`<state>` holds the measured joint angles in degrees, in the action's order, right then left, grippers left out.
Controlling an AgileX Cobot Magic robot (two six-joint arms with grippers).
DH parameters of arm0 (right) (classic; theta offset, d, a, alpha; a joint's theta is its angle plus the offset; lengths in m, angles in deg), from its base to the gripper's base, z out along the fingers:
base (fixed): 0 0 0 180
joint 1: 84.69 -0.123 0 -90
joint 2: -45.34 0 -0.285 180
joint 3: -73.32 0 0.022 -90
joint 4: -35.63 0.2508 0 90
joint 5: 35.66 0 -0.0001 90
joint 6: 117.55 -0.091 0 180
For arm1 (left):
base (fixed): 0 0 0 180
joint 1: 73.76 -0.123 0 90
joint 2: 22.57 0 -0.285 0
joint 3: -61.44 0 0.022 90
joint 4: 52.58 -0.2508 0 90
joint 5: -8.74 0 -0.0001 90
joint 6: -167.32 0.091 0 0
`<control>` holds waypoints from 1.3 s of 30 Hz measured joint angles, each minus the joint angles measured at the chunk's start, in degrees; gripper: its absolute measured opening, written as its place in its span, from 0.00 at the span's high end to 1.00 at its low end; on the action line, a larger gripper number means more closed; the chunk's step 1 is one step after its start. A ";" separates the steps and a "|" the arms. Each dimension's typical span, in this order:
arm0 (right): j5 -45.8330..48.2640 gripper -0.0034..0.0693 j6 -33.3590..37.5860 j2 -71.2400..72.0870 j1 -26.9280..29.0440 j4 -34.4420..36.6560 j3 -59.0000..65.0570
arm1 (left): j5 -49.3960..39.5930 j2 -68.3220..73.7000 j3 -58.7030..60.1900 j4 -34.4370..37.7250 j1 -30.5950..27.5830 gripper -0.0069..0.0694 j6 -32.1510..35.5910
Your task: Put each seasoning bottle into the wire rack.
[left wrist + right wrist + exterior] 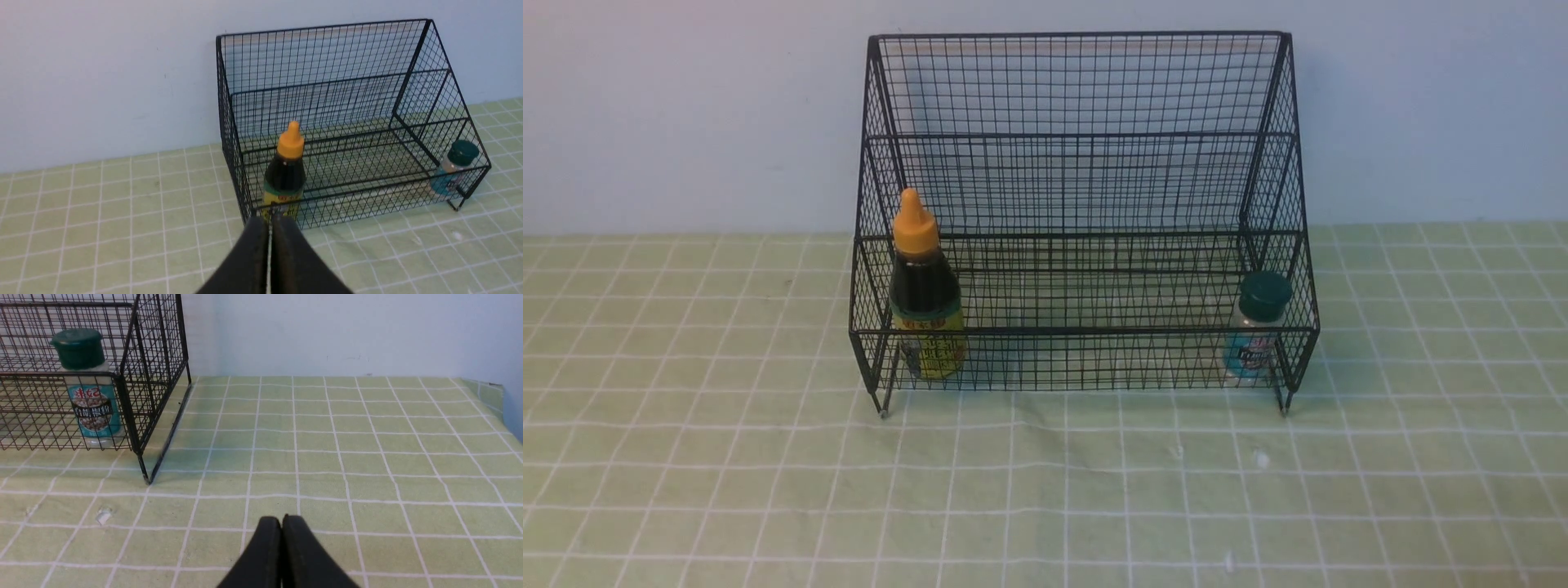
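The black wire rack [1086, 139] stands at the back of the table against the wall. The dark-sauce bottle [923, 290] with orange cap and yellow label stands upright in the lower tier's left end; it also shows in the left wrist view [286, 171]. The small shaker [1256, 327] with green lid and teal label stands upright in the lower tier's right end, also in the right wrist view [90, 388]. My left gripper [269, 222] is shut and empty, in front of the rack's left corner. My right gripper [282, 522] is shut and empty, over the cloth right of the rack. Neither gripper shows in the front view.
A green checked cloth [1045, 490] covers the table. A pale wall [686, 106] rises right behind the rack. The cloth's right edge [496, 396] shows in the right wrist view. The rack's upper tier [1086, 188] holds nothing.
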<state>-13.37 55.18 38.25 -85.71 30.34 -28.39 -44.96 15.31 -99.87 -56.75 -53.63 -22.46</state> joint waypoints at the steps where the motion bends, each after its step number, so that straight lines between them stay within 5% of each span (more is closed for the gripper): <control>1: 0.00 0.97 0.00 0.00 0.00 0.00 0.00 | 0.00 -0.72 1.02 0.00 0.00 0.92 -0.08; 18: 0.00 0.97 0.00 0.00 0.00 0.00 0.00 | 3.56 -9.08 8.32 -1.05 -0.06 0.92 0.69; 23: 0.00 0.97 0.00 0.00 0.00 0.00 0.00 | 13.44 -16.20 19.33 -0.89 -3.32 0.92 2.09; 29: 0.00 0.97 0.00 0.00 0.00 0.00 0.00 | 26.21 -29.52 42.20 4.87 -14.41 0.92 5.12; 39: -0.06 0.97 -0.05 0.00 0.00 0.05 0.00 | 28.94 -30.75 58.53 5.19 -17.29 0.92 9.01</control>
<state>-13.44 55.14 38.25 -85.71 30.39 -28.39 -16.02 -15.43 -41.35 -51.56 -70.92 -13.44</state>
